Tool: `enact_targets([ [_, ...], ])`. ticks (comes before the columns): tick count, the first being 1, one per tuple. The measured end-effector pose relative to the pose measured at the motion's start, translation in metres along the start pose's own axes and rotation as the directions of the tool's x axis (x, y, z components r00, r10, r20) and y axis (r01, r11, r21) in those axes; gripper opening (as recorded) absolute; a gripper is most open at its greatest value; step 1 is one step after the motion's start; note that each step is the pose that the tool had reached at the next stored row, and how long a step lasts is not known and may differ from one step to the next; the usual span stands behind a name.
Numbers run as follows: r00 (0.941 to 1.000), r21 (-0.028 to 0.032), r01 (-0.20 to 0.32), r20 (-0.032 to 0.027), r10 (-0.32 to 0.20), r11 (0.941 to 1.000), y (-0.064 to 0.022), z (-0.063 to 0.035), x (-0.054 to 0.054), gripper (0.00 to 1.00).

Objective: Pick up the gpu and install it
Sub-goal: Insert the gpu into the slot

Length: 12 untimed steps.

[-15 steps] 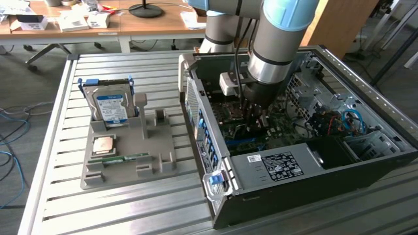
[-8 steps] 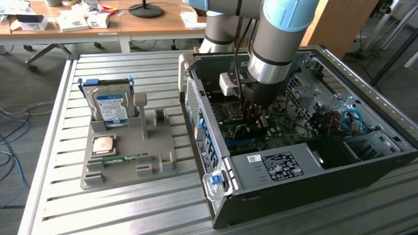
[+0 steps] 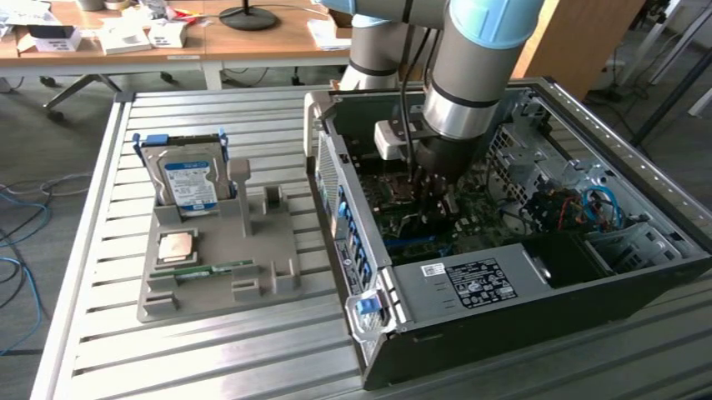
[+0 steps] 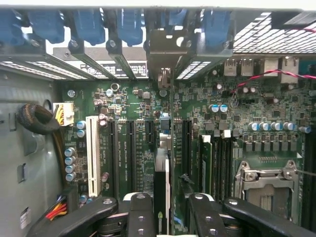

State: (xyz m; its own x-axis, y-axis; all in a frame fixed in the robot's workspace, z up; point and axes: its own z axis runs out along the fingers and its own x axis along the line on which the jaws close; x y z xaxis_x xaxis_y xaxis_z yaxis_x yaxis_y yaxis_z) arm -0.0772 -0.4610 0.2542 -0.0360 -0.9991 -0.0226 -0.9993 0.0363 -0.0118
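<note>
Gripper (image 4: pixel 172 211) is down inside the computer case (image 3: pixel 623 250), hanging just over the motherboard (image 4: pixel 133 98). Jaws stand apart, one on each side of the gpu (image 4: pixel 162 173). Bare board shows between the card and the finger (image 4: pixel 205 217) on the CPU socket (image 4: pixel 269 182) side, so judged not clamped. The other finger sits close against the card; contact there cannot be told.

Gpu position: upright on its long edge, seen edge-on in the wrist view. It stands in the row of black expansion slots (image 4: pixel 131 148), parallel to them. Its silvery bracket (image 4: pixel 165 47) sits at the case's rear wall, among the slot openings. Appears seated or nearly so (depth in the slot cannot be read from either view).

Key relation: the card lies directly between the fingers, not off to one side. Its long axis runs straight away from the gripper toward the rear wall. The fingers straddle the end far from the bracket, pads facing the card's flat faces.

Exterior view: hard drive (image 3: pixel 189 179) upright in the grey holder (image 3: pixel 262 287) on the slatted table (image 3: pixel 122 350), well apart from the case, toward the exterior view's left. Memory stick (image 3: pixel 206 268) stands on its long edge in the same holder.
</note>
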Motion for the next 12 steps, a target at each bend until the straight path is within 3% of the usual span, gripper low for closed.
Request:
enact_targets([
  [12,1.0000,0.0001,0.000,0.0001,0.000,1.0000,-0.0004,-0.0370,-0.001,0.33],
])
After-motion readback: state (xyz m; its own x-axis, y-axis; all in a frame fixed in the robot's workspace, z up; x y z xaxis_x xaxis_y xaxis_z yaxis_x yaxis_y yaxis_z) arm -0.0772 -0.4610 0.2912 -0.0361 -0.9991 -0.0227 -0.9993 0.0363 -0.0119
